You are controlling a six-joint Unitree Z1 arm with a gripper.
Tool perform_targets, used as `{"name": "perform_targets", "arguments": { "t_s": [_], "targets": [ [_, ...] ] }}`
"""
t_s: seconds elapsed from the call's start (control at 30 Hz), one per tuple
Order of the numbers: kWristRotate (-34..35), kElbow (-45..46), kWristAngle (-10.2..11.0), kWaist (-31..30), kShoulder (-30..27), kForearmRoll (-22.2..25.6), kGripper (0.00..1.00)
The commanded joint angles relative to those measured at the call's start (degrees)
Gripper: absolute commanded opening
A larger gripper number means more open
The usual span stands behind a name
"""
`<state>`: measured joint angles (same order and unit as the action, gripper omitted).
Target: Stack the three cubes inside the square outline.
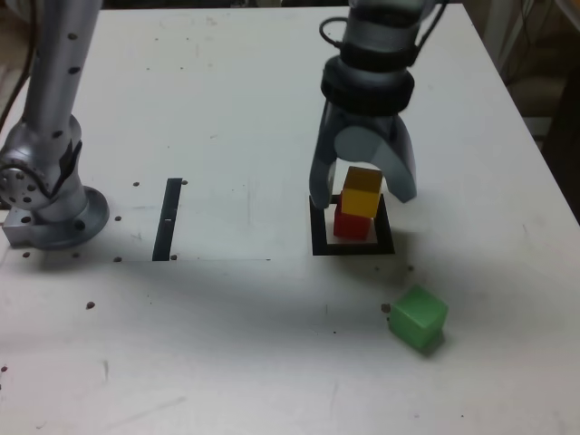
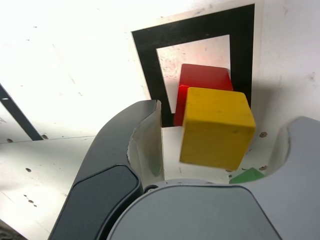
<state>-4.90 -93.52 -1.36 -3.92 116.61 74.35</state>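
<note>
Yellow cube sat on red inside the outline; green was not yet stacked.

Going left to right in the exterior view: the arm's base (image 1: 54, 213) and a black strip (image 1: 168, 218) lay at nine o'clock of the outline (image 1: 319, 237). There the hand (image 1: 362, 195) hung spread, released, straddling the yellow cube (image 1: 362, 192) without visibly touching it. Yellow rested skewed on the red cube (image 1: 350, 225), overhanging one side, so a finger brushing it on withdrawal could probably topple the stack. The green cube (image 1: 419, 317) lay on the worktop (image 1: 227, 109) at five o'clock, near.
</note>
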Motion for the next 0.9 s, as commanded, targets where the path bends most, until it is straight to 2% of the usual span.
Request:
{"name": "perform_targets", "arguments": {
  "t_s": [0.0,0.3,0.87],
  "targets": [
    [0.35,0.19,0.53,-0.32,-1.11,0.0,1.0],
    [1.61,-2.47,3.39,-4.64,-2.77,0.86,1.0],
    [6.61,-7.42,3.73,-14.56,-0.24,1.89,1.0]
  ]
}}
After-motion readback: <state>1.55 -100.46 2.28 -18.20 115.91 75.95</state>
